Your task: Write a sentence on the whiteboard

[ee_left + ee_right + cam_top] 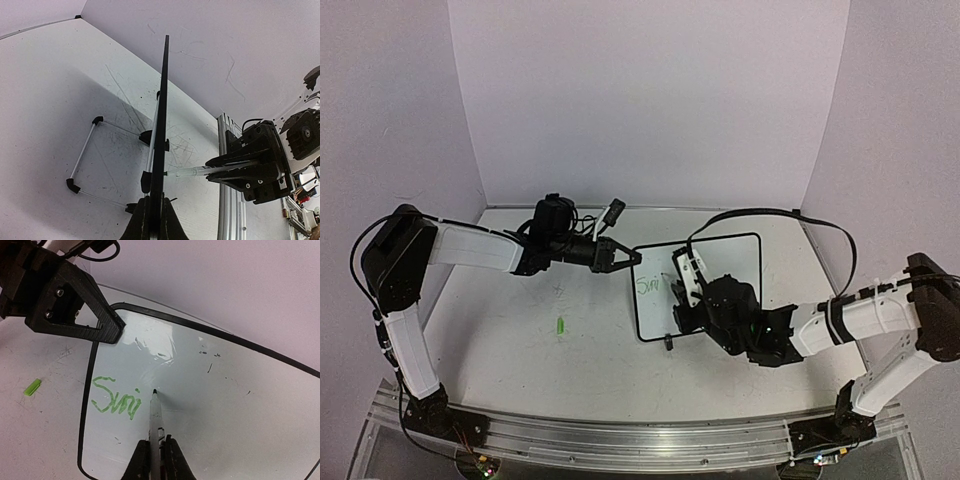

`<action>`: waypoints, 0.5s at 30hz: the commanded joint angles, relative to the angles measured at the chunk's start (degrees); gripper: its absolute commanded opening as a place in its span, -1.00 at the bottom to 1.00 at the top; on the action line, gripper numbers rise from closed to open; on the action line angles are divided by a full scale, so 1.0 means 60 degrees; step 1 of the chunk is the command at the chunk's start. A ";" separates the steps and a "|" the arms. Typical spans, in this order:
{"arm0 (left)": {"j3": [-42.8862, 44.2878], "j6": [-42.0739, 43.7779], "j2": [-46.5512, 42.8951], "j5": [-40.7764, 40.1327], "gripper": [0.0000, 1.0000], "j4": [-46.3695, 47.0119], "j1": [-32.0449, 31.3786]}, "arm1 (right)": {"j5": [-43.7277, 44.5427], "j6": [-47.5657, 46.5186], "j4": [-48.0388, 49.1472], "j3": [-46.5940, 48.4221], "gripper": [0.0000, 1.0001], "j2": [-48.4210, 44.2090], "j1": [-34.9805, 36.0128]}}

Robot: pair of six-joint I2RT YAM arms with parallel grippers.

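Gripping the whiteboard point(225, 390) at ten o'clock are our left jaws. Our right jaws pinch a marker point(156, 412) at three o'clock of the sentence point(116, 401).

So the left arm point(470, 248) goes up from its base at 7 o'clock, folds near 9, and its forearm lies flat toward 3. The left gripper point(632, 258) is pinched tight on the whiteboard point(725, 255) edge. The right arm point(860, 320) rises at 5 o'clock with the forearm aimed at 9 and the wrist tipped down. The right gripper point(156, 446) is clamped on a marker point(155, 412).
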 commanded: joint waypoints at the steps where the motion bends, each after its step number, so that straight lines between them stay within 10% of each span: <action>1: -0.0064 0.0038 -0.0403 0.0129 -1.00 -0.0234 -0.0108 | 0.0205 0.0034 0.0160 0.0393 -1.00 0.0123 -0.0053; 15: -0.0079 0.0065 -0.0403 0.0119 -1.00 -0.0249 -0.0100 | 0.0153 0.0411 -0.0418 0.0262 -1.00 0.0117 -0.0040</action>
